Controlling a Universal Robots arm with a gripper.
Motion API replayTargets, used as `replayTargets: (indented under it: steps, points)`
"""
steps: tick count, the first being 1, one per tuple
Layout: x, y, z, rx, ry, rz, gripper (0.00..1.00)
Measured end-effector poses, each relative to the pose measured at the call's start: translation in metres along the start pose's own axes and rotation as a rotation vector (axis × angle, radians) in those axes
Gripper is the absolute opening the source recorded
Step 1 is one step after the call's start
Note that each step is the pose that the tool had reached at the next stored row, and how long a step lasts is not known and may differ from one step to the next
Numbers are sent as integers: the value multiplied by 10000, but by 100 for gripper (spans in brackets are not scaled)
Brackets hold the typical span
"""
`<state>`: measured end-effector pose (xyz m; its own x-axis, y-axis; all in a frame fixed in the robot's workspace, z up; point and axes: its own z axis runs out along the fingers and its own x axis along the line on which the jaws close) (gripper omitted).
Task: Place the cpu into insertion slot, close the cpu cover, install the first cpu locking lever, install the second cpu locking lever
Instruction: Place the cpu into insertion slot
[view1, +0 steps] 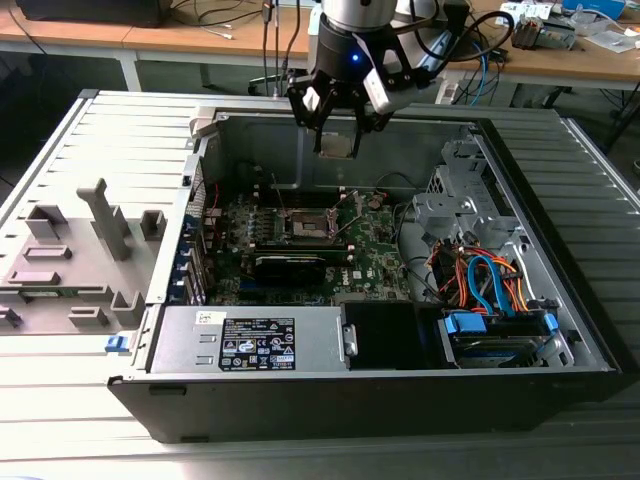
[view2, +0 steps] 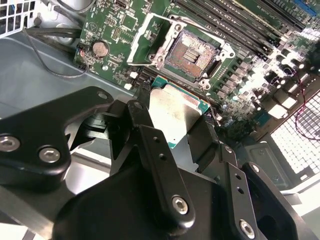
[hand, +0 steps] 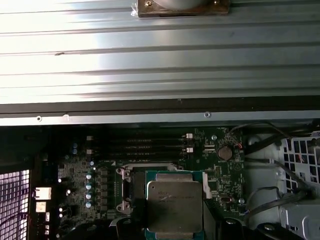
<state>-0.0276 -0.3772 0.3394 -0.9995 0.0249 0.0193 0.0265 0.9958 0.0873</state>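
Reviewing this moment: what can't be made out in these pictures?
- Cpu: its underside faces away in both wrist views, and the claw covers its side edges.
- Slot: in the first wrist view it is mostly hidden behind the cpu.
- Slot, exterior view: its inside is too small to check.

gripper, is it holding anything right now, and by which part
The gripper holds the cpu, pinched by two opposite edges, with its metal top left bare.
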Motion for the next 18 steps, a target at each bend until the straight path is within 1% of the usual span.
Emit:
replayTargets:
  steps: [9,18]
  points:
    - [3,-47,1,-1,-1,0,54]
    - [3,-53,4,1,0,-1,54]
